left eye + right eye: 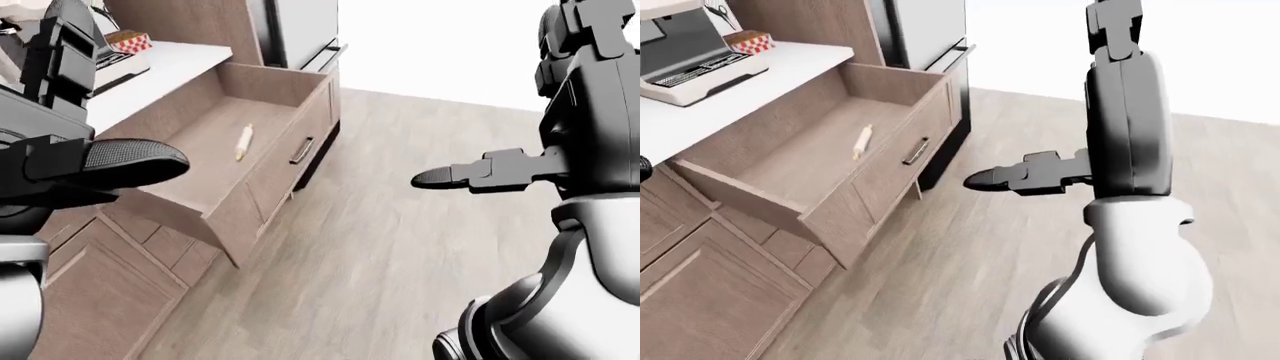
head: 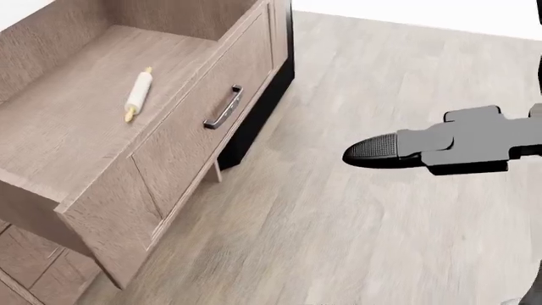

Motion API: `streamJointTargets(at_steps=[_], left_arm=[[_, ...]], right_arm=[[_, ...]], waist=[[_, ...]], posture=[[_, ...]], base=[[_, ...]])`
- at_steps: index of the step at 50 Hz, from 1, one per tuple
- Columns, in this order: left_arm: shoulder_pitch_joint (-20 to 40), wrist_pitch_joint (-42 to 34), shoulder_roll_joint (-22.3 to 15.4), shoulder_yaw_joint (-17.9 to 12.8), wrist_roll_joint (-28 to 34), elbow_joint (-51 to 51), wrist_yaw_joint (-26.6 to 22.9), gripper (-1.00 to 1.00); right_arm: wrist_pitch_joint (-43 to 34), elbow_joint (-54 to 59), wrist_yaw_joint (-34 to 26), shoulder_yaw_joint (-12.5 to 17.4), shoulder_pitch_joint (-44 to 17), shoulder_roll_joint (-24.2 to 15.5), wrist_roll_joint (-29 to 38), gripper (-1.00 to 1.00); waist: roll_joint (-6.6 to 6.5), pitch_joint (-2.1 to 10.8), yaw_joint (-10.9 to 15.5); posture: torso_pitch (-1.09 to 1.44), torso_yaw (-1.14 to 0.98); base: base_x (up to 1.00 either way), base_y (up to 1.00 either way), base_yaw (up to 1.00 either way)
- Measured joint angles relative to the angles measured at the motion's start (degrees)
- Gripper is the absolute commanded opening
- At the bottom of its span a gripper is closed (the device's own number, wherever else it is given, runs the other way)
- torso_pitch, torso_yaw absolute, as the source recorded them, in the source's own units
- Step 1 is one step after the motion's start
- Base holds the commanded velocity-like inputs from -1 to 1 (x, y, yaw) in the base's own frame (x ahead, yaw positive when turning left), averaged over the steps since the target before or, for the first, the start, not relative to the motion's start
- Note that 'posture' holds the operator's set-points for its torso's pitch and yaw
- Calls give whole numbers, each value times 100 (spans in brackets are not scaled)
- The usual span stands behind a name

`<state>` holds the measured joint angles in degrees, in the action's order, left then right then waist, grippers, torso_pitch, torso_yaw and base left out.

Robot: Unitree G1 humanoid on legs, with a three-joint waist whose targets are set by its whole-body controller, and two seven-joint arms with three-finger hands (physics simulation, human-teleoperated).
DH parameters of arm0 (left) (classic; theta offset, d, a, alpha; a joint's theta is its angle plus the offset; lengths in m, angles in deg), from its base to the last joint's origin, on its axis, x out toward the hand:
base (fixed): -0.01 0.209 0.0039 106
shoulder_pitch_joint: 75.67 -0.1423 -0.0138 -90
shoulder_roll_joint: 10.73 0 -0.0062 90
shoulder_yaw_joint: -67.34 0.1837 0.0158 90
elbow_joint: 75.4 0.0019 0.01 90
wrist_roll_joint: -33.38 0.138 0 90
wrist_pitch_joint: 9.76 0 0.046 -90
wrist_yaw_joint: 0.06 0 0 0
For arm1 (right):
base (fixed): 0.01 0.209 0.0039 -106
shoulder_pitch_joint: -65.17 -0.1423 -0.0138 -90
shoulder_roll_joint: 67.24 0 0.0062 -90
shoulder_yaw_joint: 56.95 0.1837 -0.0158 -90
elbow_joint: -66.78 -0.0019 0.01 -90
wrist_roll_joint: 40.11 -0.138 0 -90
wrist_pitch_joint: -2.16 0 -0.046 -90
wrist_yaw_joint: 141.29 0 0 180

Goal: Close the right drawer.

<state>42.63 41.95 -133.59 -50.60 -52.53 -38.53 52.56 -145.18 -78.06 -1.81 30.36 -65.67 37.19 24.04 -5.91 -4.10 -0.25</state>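
Observation:
The right drawer (image 2: pixel 182 165) is pulled far out of the wooden cabinet, and its front carries a dark bar handle (image 2: pixel 223 108). A pale rolling pin (image 2: pixel 137 94) lies on the drawer's floor. My right hand (image 2: pixel 381 151) hovers over the floor to the right of the drawer front, apart from it, with its fingers stretched toward the left and holding nothing. My left hand (image 1: pixel 120 161) is at the left edge of the left-eye view, above the drawer's near corner, with its fingers extended and empty.
A white counter (image 1: pixel 165 64) runs above the drawer, with a grey appliance (image 1: pixel 690 64) and a red-checked box (image 1: pixel 748 40) on it. A steel fridge (image 1: pixel 920 30) stands beyond. Lower cabinet doors (image 1: pixel 700 300) are under the drawer. Wood floor (image 2: pixel 338 241) lies to the right.

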Motion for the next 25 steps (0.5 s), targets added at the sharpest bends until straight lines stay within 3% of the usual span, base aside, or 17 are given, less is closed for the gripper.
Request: streamJointTargets(at_steps=[5,8,14,19,22,23,25], left_arm=[[-19,36,6,-69,23,-55,-47,100],[-22,42,-6,-80,19,-39,-47,100],[-89,-30,56,56,-56,-122,-106,100],[-38,41,15,-60,-18,-137,-87,100],[-62,58,32,-59,-4,-127,-90,100],[-103,53,66,-67,7,-115,-88,100],[-148,17,81,-50,15,-91,-60,100]], right_arm=[[49,-106,10,21,-43,5,78,100],[70,-81,18,23,-37,18,82,100],[-16,-19,56,157,39,-14,106,100],[67,-78,85,122,13,-31,53,100],[61,-44,97,123,5,-37,28,100],[57,-48,95,92,35,-5,25,100],[33,-19,76,48,72,8,-11,100]], waist=[[293,34,-28],[587,75,-7],[461,63,-73],[177,-17,-20],[-135,4,-38],[-67,-19,18],[-56,-45,39]], posture=[[0,0],[0,0],[0,0],[0,0],[0,0],[0,0],[0,0]], base=[[0,0,-40],[0,0,-39],[0,0,-39],[0,0,-40],[0,0,-40],[0,0,-39],[0,0,-21]])
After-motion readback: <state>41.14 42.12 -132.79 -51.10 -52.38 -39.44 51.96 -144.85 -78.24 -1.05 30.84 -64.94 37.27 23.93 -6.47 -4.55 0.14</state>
